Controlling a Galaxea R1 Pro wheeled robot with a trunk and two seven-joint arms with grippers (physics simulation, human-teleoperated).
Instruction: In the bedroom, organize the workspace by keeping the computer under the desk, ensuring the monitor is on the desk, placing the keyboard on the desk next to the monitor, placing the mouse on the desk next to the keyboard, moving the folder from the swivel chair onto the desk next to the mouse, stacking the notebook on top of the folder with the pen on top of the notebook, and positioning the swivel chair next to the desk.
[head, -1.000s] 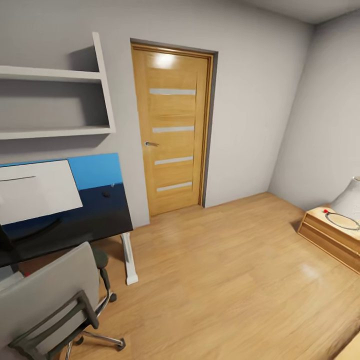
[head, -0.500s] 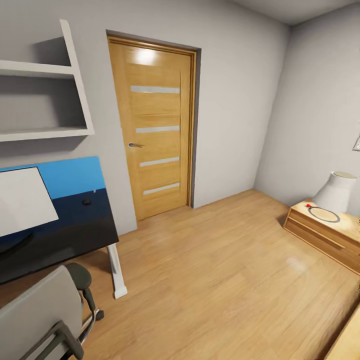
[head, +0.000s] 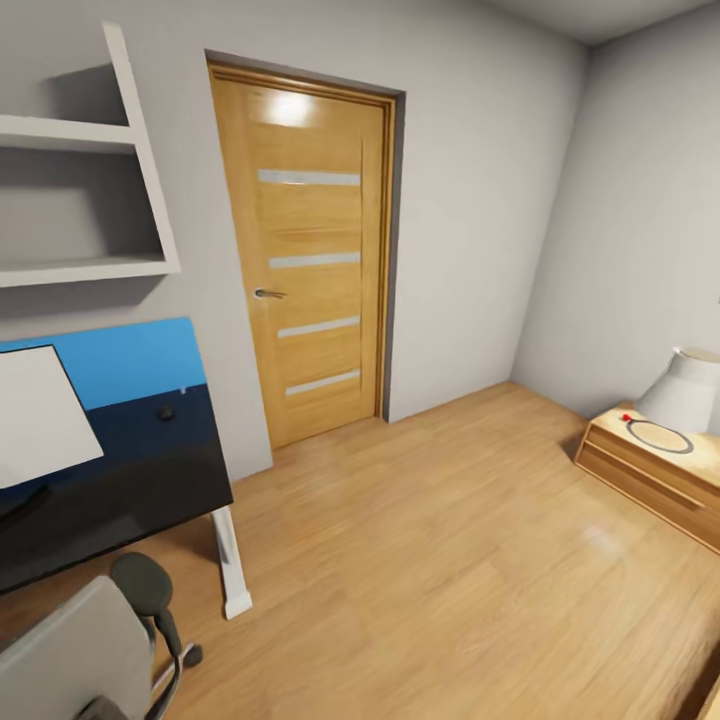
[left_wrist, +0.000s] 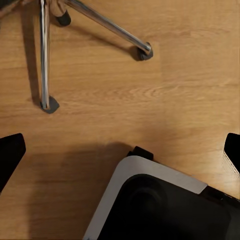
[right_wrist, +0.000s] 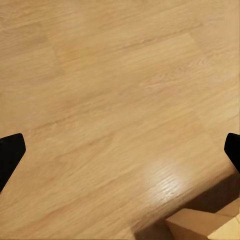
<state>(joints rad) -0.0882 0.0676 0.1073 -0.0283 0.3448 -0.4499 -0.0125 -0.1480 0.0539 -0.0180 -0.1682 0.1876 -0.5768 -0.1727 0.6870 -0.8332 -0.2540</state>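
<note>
I see both my left gripper (left_wrist: 120, 150) and right gripper (right_wrist: 120, 150) spread wide and empty above the wooden floor (head: 450, 560), the mouse (head: 165, 412) resting on the black table (head: 120, 490) beside the monitor (head: 35, 415).

- The left gripper (left_wrist: 121, 152) hangs over the light wooden plank floor (left_wrist: 190, 90), near the chrome star base of the grey padded swivel chair (left_wrist: 105, 22).
- On that gripper's side stands the long black desk (head: 120, 490); on it are the wide flat monitor (head: 35, 415) and, nearer the wall, the small black rounded mouse (head: 165, 412).
- The right gripper (right_wrist: 120, 152) is above the floor, near a pale wooden furniture corner (right_wrist: 200, 225).
- On its side, well apart from the desk, a low wooden cabinet (head: 640, 470) bears a white-shaded lamp (head: 690, 390).
</note>
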